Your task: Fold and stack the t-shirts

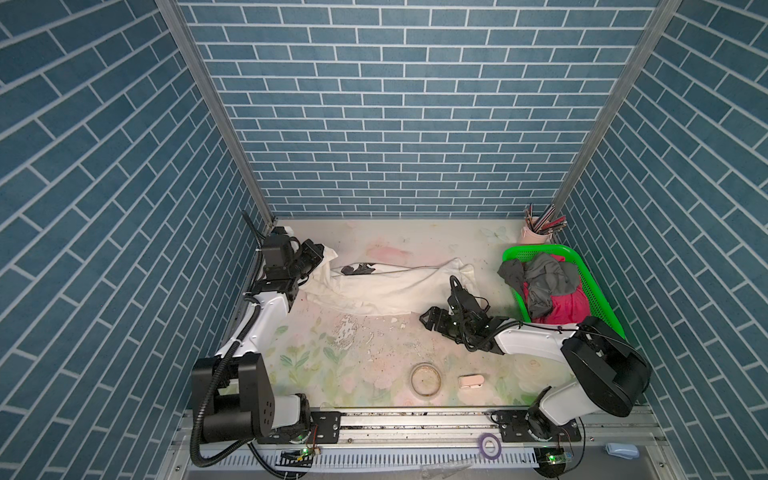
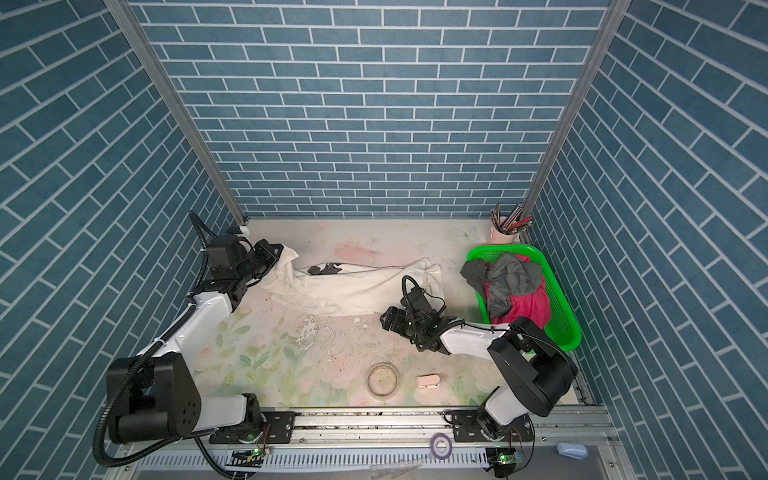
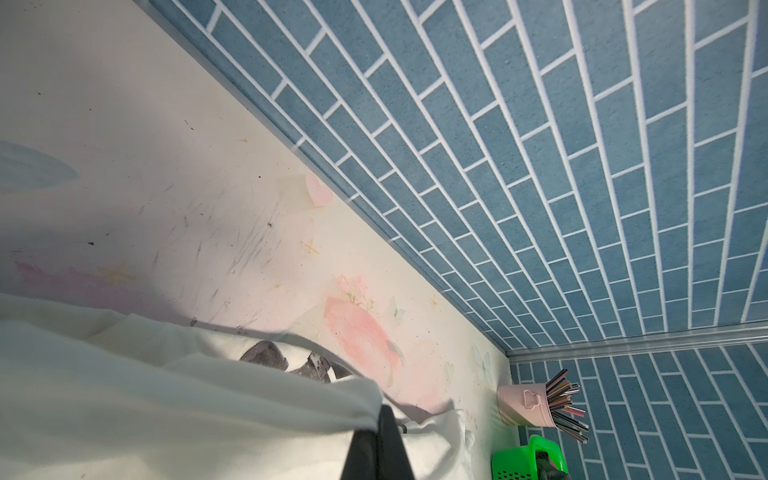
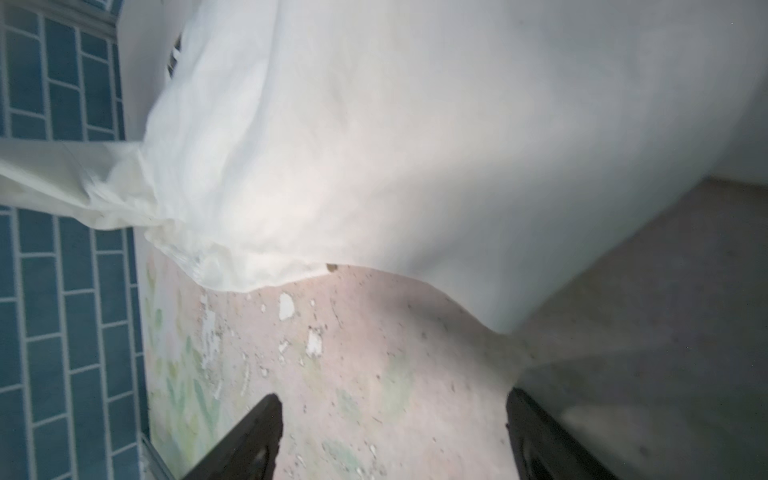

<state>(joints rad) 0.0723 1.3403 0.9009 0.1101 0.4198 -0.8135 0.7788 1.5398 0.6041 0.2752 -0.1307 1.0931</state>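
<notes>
Cream-white t-shirt (image 1: pixel 374 286) is lying stretched along the bench (image 1: pixel 374 361), left gripper (image 1: pixel 319 254) clamping one end as anchor, right gripper (image 1: pixel 427 322) hovering with jaws apart beside the other

You get bright, even overhead light in both top views, soft shadows on table (image 1: pixel 374 353). Brick walls (image 1: pixel 83 208) bow toward edges. Your right wrist view smeared: white shirt (image 4: pixel 415 145) blurred, washed out. Left wrist view: shirt soft-focused up close.
</notes>
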